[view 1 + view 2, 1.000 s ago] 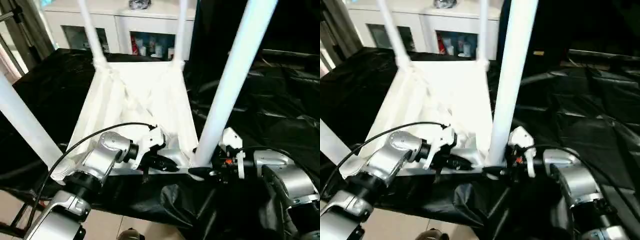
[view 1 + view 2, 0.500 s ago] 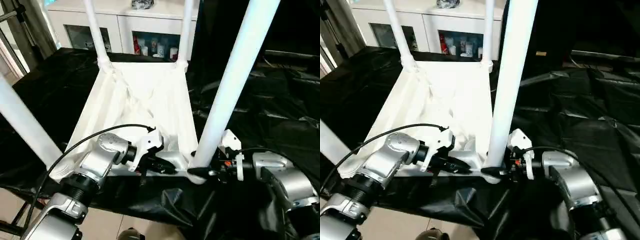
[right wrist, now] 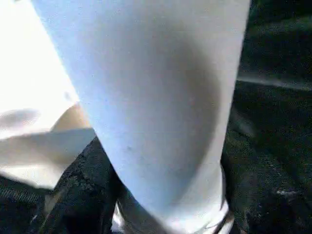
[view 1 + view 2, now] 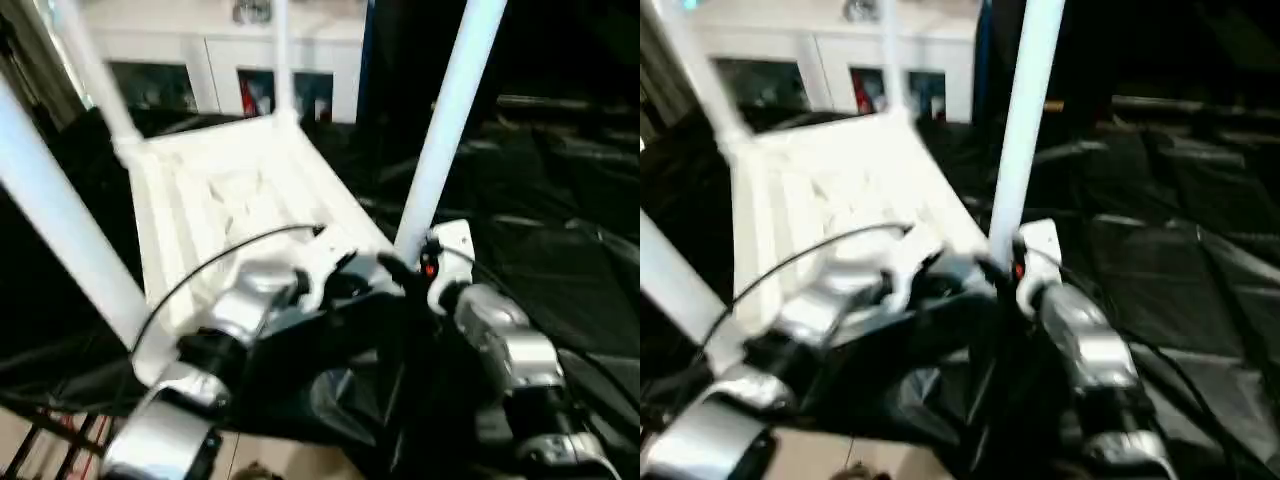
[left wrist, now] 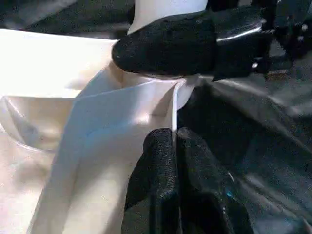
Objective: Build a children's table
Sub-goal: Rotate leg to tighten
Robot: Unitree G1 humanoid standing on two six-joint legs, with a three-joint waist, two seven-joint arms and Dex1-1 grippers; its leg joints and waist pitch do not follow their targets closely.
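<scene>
Black sheeting covers the work table (image 4: 560, 250) in front of you, with white cabinets (image 4: 200, 60) behind it, and on that sheeting the tabletop (image 4: 230, 190) lies underside up. All four legs appear to stand in their corner sockets: two far ones (image 4: 283, 50), the near-left leg (image 4: 60, 220), and the near-right leg (image 4: 445, 120). Your left gripper (image 5: 175, 146) has its fingers pinched together on the thin wall of the tabletop's near edge. Your right gripper (image 3: 146, 204) stands wrapped around the base of the near-right leg, one finger (image 5: 180, 46) lying across it just above the socket. By the look of it, assembly is nearly done; what remains is probably seating this leg firmly and turning the table upright.
</scene>
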